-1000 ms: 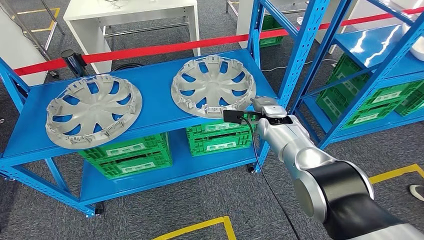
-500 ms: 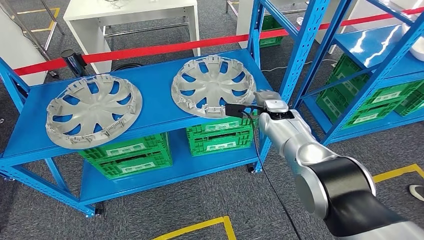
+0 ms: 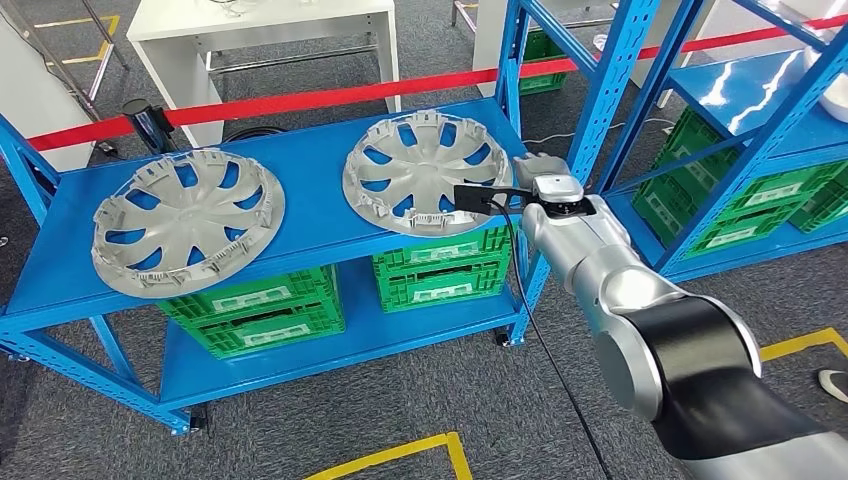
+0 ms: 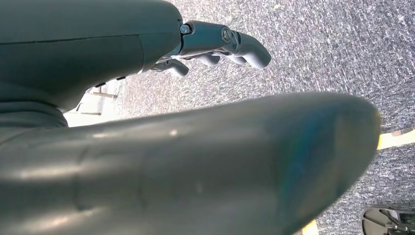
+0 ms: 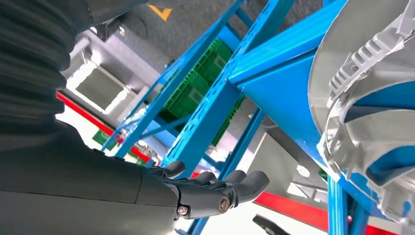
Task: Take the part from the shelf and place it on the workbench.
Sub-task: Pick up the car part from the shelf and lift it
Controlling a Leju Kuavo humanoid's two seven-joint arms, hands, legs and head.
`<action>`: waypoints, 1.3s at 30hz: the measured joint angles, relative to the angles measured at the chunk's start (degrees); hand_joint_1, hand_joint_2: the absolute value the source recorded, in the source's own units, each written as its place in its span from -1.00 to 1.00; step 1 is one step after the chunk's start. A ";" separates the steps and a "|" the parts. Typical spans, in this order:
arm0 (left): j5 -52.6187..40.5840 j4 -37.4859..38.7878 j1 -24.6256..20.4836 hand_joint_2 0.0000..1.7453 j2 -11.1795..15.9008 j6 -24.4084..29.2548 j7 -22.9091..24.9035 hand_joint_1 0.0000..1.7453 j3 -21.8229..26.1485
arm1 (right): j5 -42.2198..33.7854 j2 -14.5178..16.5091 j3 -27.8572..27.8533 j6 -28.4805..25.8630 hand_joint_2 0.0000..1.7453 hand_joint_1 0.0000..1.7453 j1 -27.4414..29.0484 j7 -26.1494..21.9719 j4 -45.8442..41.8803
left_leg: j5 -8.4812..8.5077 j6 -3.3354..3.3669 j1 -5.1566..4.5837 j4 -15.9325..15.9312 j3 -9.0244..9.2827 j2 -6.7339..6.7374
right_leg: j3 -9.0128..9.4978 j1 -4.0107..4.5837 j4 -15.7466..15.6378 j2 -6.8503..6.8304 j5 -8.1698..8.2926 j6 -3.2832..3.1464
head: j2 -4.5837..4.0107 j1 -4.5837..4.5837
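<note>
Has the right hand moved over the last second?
Yes. In the head view the right hand has risen along the blue upright, drawing slightly away from the right hubcap, which stays put on the shelf.

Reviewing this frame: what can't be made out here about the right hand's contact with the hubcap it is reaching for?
- Head view: the right hand is hidden behind its own wrist camera, so contact with the right hubcap cannot be told.
- Right wrist view: the fingers are spread and hold nothing; the hubcap is cut off by the picture's edge.
- Left wrist view: the thumb is blurred and blocks the floor.
</note>
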 joint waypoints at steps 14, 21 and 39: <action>-0.17 0.00 0.00 -1.00 0.17 0.03 -0.09 -1.00 -0.34 | -0.48 0.04 1.02 -1.96 1.00 -1.00 0.01 -2.85 0.00 | 0.00 0.00 0.00 0.00 -0.04 -0.02 | 0.00 0.00 0.00 -0.02 -0.01 0.01 | 0.00 0.00; -0.39 0.00 0.00 -1.00 0.33 0.10 0.25 -1.00 -0.37 | -0.98 0.29 1.02 -2.46 1.00 -1.00 0.08 -3.52 0.00 | 0.00 0.00 -0.01 0.00 -0.05 -0.03 | -0.02 0.00 0.00 -0.02 -0.01 0.01 | 0.00 0.00; -1.22 0.00 -0.02 -1.00 0.72 1.07 1.35 -1.00 -1.33 | -2.67 1.12 1.02 -3.96 1.00 -1.00 1.18 -4.56 0.00 | 0.00 0.01 -0.01 0.00 -0.07 -0.03 | -0.03 0.00 0.00 -0.03 -0.01 0.02 | 0.00 0.00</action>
